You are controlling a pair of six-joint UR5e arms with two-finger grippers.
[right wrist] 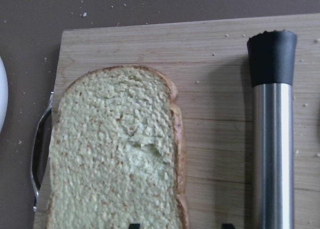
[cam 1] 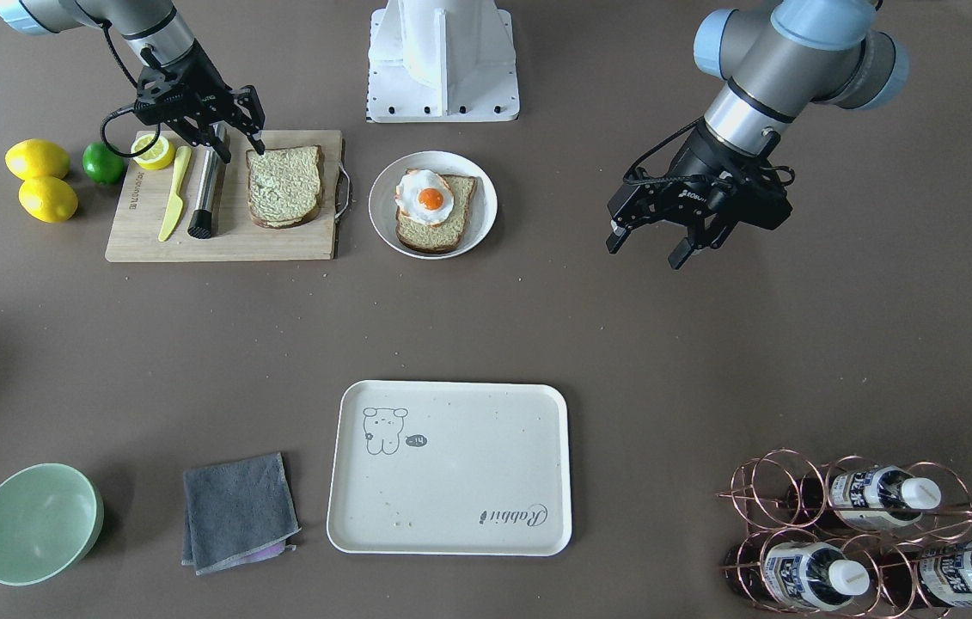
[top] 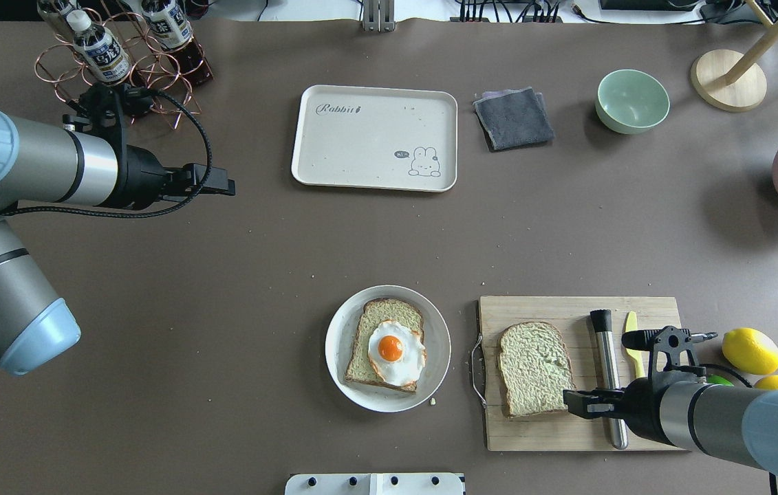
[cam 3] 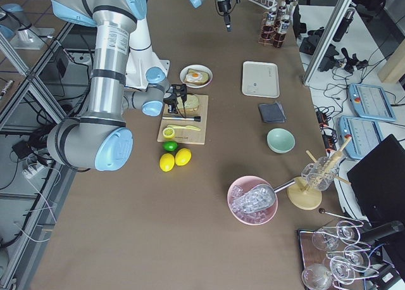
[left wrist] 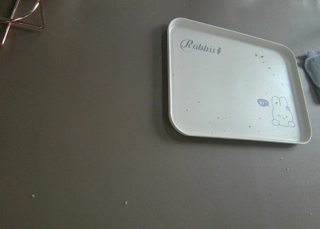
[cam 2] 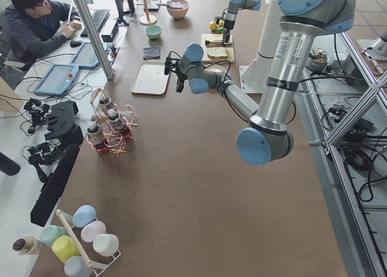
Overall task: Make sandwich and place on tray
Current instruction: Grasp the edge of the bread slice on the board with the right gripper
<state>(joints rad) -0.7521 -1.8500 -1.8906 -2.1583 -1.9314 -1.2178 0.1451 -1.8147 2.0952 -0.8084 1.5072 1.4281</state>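
One bread slice [cam 1: 284,185] lies flat on the wooden cutting board [cam 1: 219,245]; it also shows in the overhead view [top: 534,368] and the right wrist view [right wrist: 115,154]. A second slice [cam 1: 443,225] with the fried egg [cam 1: 425,196] on top lies on the round white plate [cam 1: 486,206]. The cream tray [cam 1: 451,481] is bare and also shows in the left wrist view [left wrist: 225,89]. My right gripper [cam 1: 241,151] is open and empty, just above the edge of the board's slice that faces the muddler. My left gripper [cam 1: 645,252] is open and empty, in the air beside the plate.
A steel muddler [cam 1: 206,189] and a yellow knife [cam 1: 174,193] lie on the board beside the slice. Lemons [cam 1: 39,159], a lime [cam 1: 103,162] and a lemon half [cam 1: 155,150] are by it. A green bowl [cam 1: 37,523], a grey cloth [cam 1: 238,511] and a copper bottle rack [cam 1: 864,533] stand near the tray.
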